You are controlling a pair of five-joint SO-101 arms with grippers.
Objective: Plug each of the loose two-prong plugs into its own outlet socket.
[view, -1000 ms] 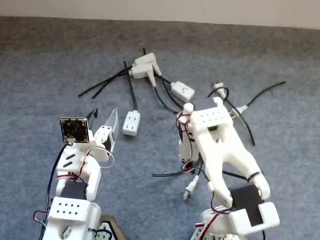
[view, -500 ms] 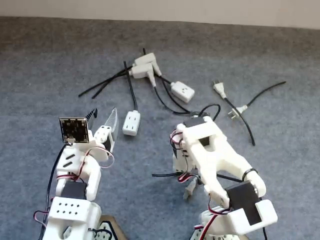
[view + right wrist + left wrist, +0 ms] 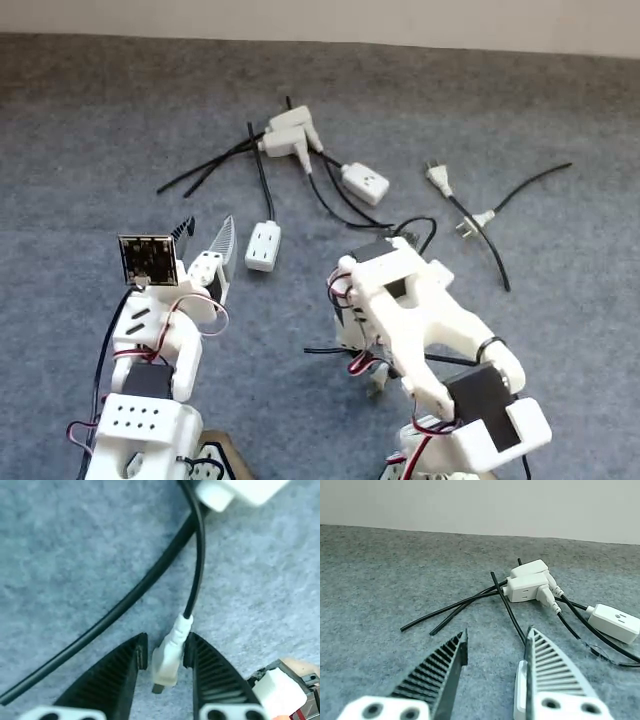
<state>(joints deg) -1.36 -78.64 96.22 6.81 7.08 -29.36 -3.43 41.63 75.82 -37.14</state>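
Right pincer [image 3: 165,640] drawn back, straddling plug [image 3: 167,661]

Wide grey felt-like tabletop [image 3: 90,130]. At far centre, two white plastic outlet blocks [image 3: 288,132] lie touching, with thin black cords [image 3: 205,170] fanning left from them. Just to their right lies a white rectangular outlet socket [image 3: 365,182], and nearer, left of centre, a second white socket [image 3: 262,246]. Far right, a loose white two-prong plug [image 3: 437,178], and a smaller white plug [image 3: 472,224] beside it. Near centre, one more white plastic plug [image 3: 169,657] on its black lead.
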